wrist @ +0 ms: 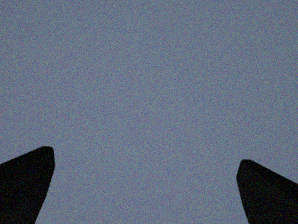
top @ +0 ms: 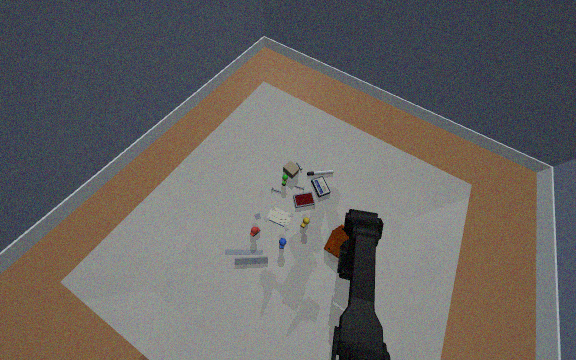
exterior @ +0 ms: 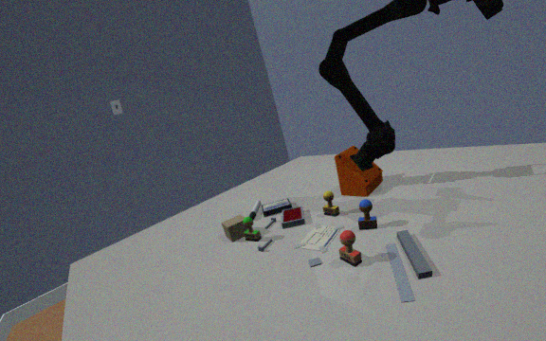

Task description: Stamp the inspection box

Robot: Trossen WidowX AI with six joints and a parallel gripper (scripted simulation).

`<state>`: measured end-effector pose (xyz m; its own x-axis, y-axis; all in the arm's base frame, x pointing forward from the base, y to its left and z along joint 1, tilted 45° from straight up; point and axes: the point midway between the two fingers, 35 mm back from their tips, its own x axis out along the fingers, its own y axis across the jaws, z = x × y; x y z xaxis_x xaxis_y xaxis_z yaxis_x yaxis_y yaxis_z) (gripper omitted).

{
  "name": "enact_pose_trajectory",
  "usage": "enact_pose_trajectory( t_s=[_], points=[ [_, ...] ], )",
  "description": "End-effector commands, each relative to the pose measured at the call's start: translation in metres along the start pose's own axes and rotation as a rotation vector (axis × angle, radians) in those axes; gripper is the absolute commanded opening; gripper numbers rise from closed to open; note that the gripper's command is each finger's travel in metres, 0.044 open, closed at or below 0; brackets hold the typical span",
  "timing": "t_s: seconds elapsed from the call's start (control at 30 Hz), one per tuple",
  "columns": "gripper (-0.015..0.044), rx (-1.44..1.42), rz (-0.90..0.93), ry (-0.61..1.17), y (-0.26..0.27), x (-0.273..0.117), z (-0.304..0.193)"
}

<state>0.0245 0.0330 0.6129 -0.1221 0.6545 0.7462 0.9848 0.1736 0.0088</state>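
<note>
My gripper [wrist: 148,165] is open and empty, its fingers wide apart against a plain wall; it is raised far from the objects. Four upright stamps have round knobs: red [top: 254,231] [exterior: 348,239], blue [top: 282,242] [exterior: 366,207], yellow [top: 306,220] [exterior: 328,197] and green [top: 285,177] [exterior: 248,221]. I cannot read which one is PASS. The pale card [top: 279,217] [exterior: 319,238] lies between the red and yellow stamps; its box is too small to make out. The open red ink pad [top: 304,200] [exterior: 293,215] lies behind the card, beside a second, blue-and-white case [top: 320,186] [exterior: 277,206].
A tan block [top: 291,169] [exterior: 234,227] stands beside the green stamp. A marker [top: 320,173] [exterior: 255,208], screws and a small grey plate [exterior: 315,261] lie around. A grey bar [top: 251,261] [exterior: 414,254] and flat strip [top: 243,252] [exterior: 400,273] lie near the red stamp. The orange arm base [top: 336,242] [exterior: 355,176] stands behind.
</note>
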Motion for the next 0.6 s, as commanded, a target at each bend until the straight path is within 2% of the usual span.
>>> enact_pose_trajectory(
  t_s=[0.0, 0.2, 0.3, 0.57],
  points=[
    [0.0374, -0.014, 0.0, -0.005, -0.001, 0.001, 0.002],
    [0.0216, -0.438, -0.011, -0.19, -0.022, 0.041, 0.058],
    [0.021, -0.659, -0.03, -0.306, -0.021, 0.06, 0.095],
    [0.021, -1.072, -0.076, -0.595, 0.012, 0.082, 0.181]
  ],
)
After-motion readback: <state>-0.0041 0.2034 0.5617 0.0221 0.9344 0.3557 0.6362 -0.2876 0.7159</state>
